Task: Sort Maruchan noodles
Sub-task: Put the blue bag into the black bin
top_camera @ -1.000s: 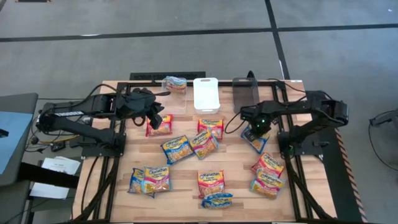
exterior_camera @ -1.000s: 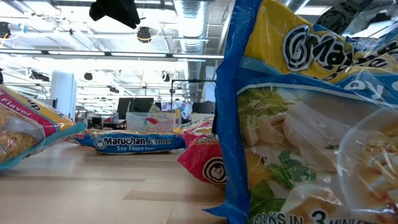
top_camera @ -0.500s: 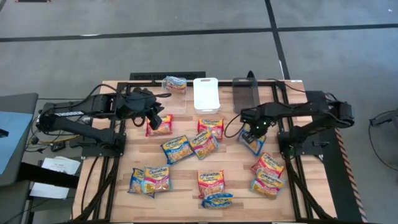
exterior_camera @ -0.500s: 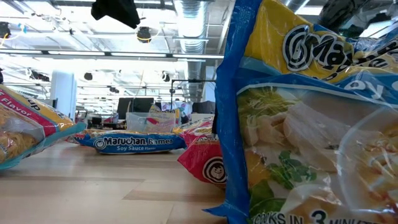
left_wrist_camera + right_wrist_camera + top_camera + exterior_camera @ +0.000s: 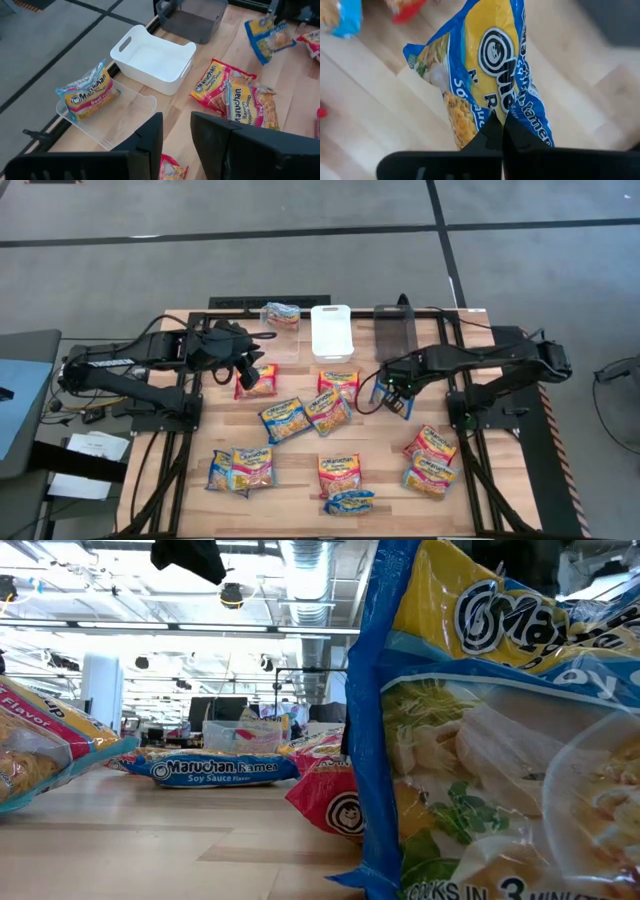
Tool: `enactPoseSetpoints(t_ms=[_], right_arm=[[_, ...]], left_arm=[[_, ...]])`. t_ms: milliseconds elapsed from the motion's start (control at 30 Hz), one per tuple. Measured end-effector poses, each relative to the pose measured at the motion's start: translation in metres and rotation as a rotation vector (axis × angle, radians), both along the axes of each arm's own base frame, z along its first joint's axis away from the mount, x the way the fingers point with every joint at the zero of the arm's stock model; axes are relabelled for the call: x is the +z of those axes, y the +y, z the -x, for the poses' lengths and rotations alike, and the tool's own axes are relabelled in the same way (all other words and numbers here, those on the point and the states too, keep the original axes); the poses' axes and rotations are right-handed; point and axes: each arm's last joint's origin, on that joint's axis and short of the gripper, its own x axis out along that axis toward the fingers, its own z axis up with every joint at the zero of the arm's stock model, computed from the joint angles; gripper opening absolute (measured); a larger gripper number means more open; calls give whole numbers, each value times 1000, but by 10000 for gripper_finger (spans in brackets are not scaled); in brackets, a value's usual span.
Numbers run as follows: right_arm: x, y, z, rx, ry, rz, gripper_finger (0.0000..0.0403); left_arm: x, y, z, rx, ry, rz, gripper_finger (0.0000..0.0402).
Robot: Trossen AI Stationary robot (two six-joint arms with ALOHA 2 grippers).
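Note:
Several Maruchan noodle packets lie flat on the wooden table (image 5: 300,480). One packet (image 5: 90,92) stands inside the clear bin (image 5: 281,330) at the far edge, leaning on its wall. My right gripper (image 5: 392,387) is shut on a blue-edged packet (image 5: 397,398), right of the table's middle; the packet also shows in the left wrist view (image 5: 267,36). My left gripper (image 5: 247,366) is open and empty, hovering above a pink-edged packet (image 5: 258,383) near the clear bin. My right gripper pinches the blue-edged packet near its middle between its two fingers, from above. The packet hangs down below the fingers with its printed face showing, and it looks lifted off the table.
A white bin (image 5: 331,331) and a grey bin (image 5: 394,330) stand beside the clear bin along the far edge. A blue packet (image 5: 480,740) stands close before the low camera and fills the right of its view. A soy sauce packet (image 5: 215,770) lies farther back.
My right gripper has carried the blue-edged packet toward the table's left and a little toward the far edge, with the packet hanging below it. My left gripper has kept still.

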Motion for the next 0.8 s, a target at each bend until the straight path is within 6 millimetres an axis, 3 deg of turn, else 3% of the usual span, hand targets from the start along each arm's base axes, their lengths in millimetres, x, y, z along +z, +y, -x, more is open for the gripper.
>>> enactPoseSetpoints(t_ms=[367, 800], right_arm=[[46, -13, -5, 44, -12, 316, 4], [65, -81, 6, 46, 144, 615, 4]], left_arm=[[2, 12, 0, 61, -33, 4, 87], [13, 37, -1, 147, -128, -66, 87]])
